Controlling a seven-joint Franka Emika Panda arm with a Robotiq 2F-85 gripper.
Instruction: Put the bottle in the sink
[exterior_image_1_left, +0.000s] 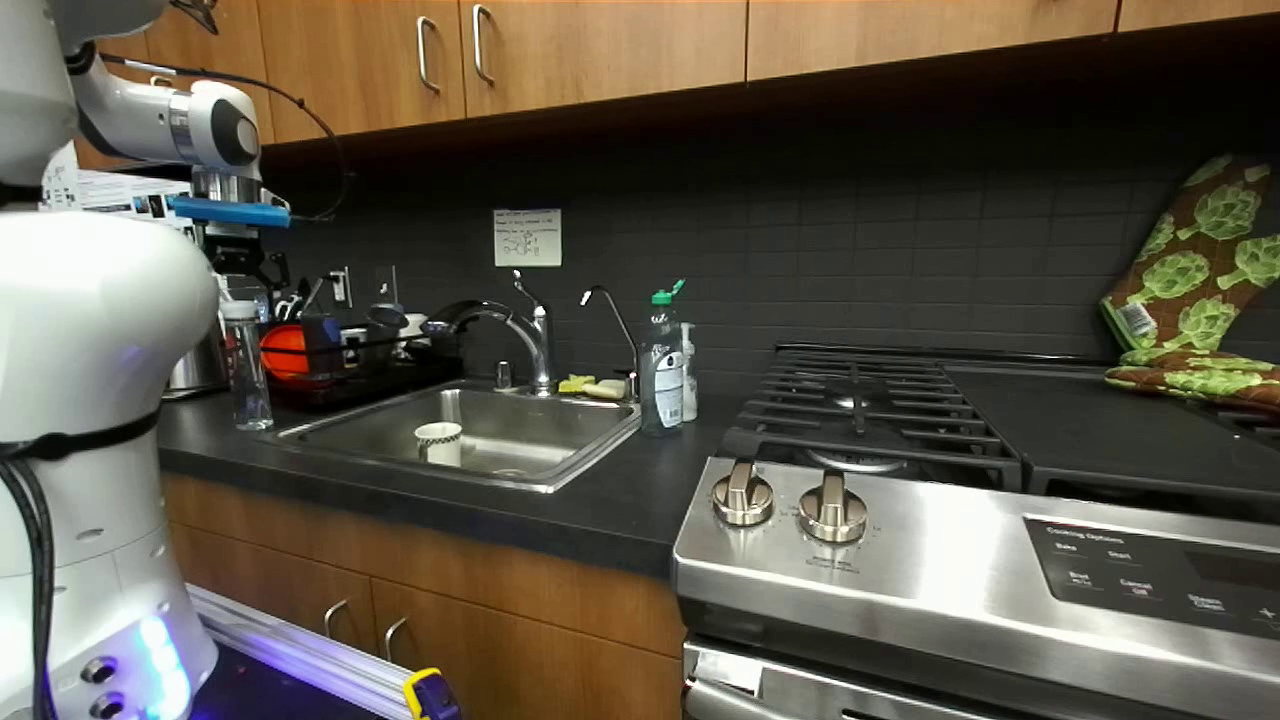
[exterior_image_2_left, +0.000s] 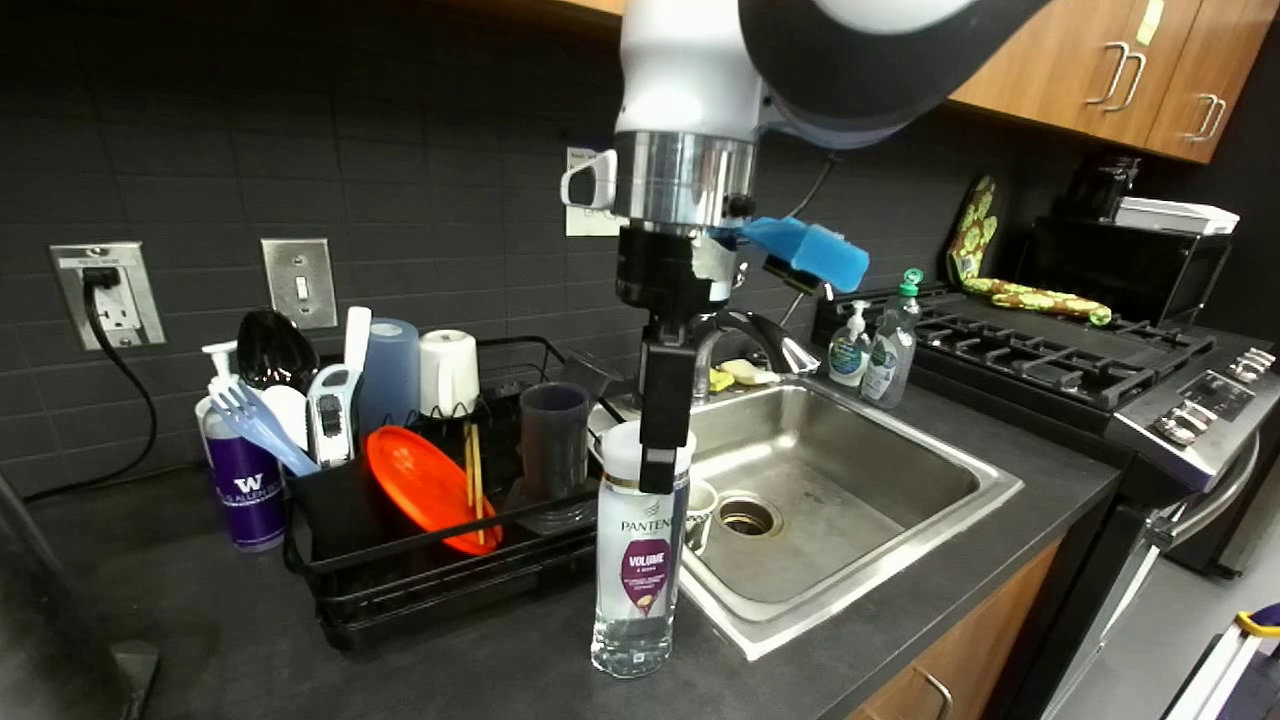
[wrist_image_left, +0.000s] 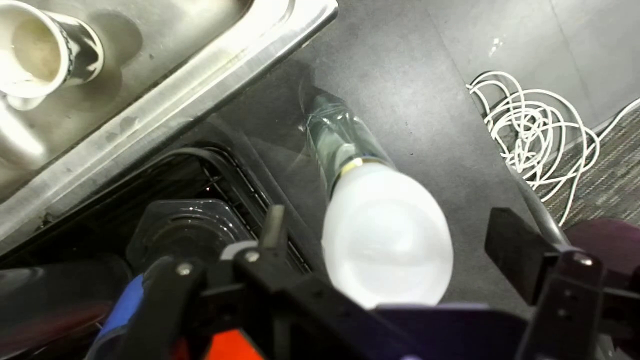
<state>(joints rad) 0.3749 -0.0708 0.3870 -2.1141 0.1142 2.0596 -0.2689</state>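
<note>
Far left in an exterior view: purple container (exterior_image_2_left: 255, 510) marked W, on the dark counter (exterior_image_2_left: 230, 630), at 9 o'clock of the black dish rack (exterior_image_2_left: 440, 598). Rack holds a tilted red-orange plate (exterior_image_2_left: 420, 490) and a white mug (exterior_image_2_left: 450, 372). Next right, the bottle (exterior_image_2_left: 632, 600): clear, white cap, Pantene label, upright on the counter, outside the sink (exterior_image_2_left: 840, 520) at its 8 o'clock. Gripper (wrist_image_left: 390, 231) points down at the bottle's 12 o'clock; wrist view shows fingers (wrist_image_left: 515, 255) spread wide, white cap between them with space on both sides. Can't tell if the fingertips reach cap level. Patterned white cup (exterior_image_2_left: 700, 512) inside the basin, toward 9 o'clock, partly hidden by the bottle. Chrome faucet (exterior_image_2_left: 780, 345) at the sink's 11 o'clock. Pump soap bottle (exterior_image_2_left: 849, 352) and green-capped bottle (exterior_image_2_left: 887, 362), just beside each other, around 1 o'clock. Farther right, stove (exterior_image_2_left: 1040, 350) with black grates, 2 o'clock of the sink.
</note>
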